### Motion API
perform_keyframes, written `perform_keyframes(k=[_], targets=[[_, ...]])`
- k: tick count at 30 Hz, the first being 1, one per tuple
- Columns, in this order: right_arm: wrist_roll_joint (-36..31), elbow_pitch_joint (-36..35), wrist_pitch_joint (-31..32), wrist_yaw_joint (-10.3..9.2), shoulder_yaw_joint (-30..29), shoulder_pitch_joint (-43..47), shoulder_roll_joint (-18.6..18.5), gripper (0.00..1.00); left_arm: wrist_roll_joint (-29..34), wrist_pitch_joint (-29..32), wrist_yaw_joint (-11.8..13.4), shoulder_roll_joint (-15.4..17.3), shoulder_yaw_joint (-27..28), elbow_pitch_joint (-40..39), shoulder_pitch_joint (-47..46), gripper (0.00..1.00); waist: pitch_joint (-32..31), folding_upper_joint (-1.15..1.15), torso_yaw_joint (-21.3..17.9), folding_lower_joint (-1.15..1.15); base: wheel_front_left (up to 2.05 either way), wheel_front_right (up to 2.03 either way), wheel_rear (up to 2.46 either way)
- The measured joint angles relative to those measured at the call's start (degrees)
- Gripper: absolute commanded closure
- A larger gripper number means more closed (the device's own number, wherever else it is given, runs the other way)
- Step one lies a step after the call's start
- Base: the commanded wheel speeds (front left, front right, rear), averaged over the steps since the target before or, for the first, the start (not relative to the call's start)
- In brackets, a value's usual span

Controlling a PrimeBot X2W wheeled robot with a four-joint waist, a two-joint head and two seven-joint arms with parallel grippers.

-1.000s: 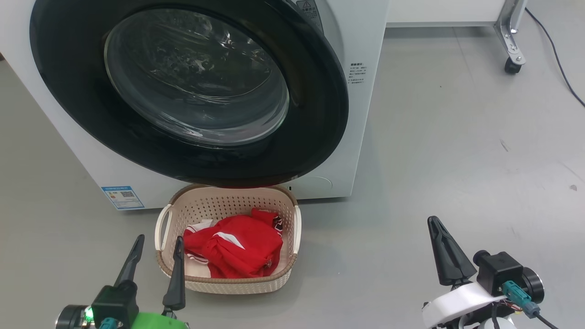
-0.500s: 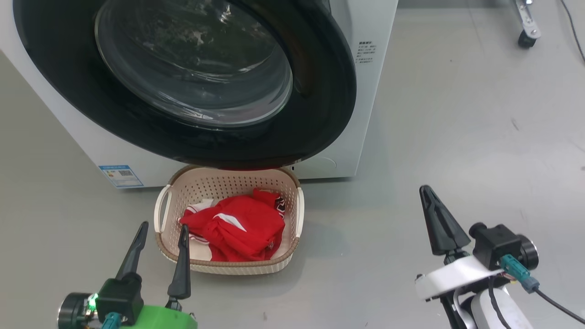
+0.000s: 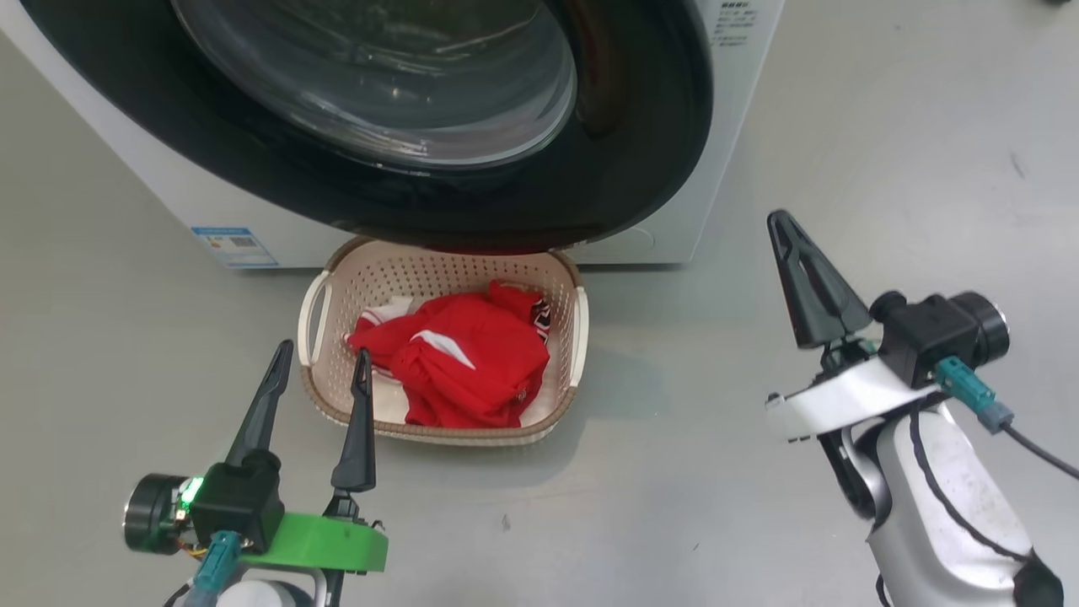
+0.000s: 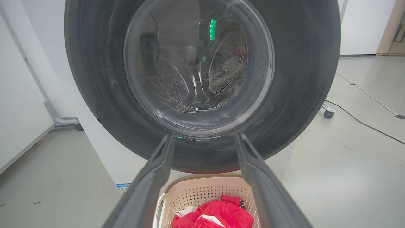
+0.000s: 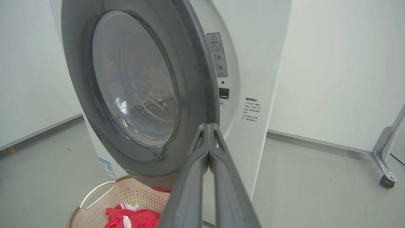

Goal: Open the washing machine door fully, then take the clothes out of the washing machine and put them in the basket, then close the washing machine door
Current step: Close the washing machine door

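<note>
Right hand [image 3: 784,229] higher; clothes [image 3: 464,362] in basket [image 3: 421,274]

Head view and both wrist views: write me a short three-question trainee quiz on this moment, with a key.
1. True or false: the clothes lie in the basket.
2. Which gripper is shut? A: left gripper. B: right gripper.
3. Fill in: the left gripper holds ___.
Key: 1 true; 2 B; 3 nothing.
</note>
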Motion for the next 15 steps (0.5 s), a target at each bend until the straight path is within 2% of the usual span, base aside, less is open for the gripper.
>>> perform_keyframes(k=[15], targets=[[0.1, 5.9, 1.1, 1.37, 3.7, -10.3, -2.4, 1.0, 0.0, 0.0, 0.0, -1.8, -1.0, 0.3, -3.6, 0.0, 6.2, 0.0, 6.3, 0.0, 0.0, 0.0, 0.0]])
